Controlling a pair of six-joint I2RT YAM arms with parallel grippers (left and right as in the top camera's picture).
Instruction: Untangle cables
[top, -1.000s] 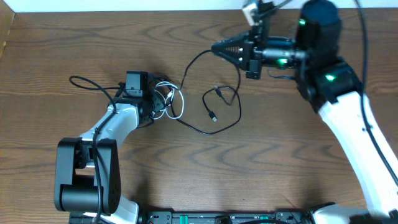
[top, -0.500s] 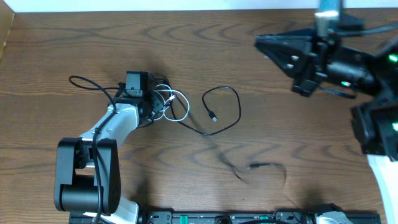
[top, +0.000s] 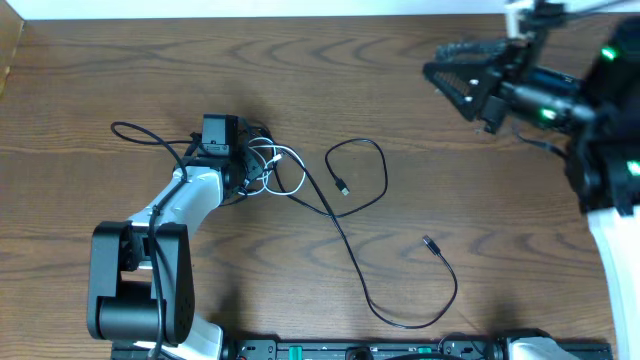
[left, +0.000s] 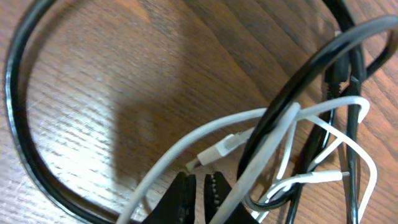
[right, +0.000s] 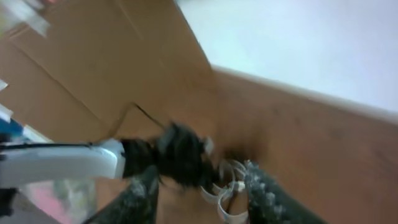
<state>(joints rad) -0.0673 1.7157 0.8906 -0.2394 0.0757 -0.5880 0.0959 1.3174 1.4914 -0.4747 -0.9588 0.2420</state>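
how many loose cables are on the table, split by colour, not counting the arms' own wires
black cable: 2
white cable: 1
total: 3

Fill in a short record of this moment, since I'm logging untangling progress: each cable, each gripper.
black cables: spread out, two plug ends lying free, two stretches running into the white cable's loops
white cable: bunched in loops, black strands crossing it
left gripper: at the white loops, jaws nearly together; a grip cannot be confirmed
right gripper: open, empty, well apart from all cables
untangled: no
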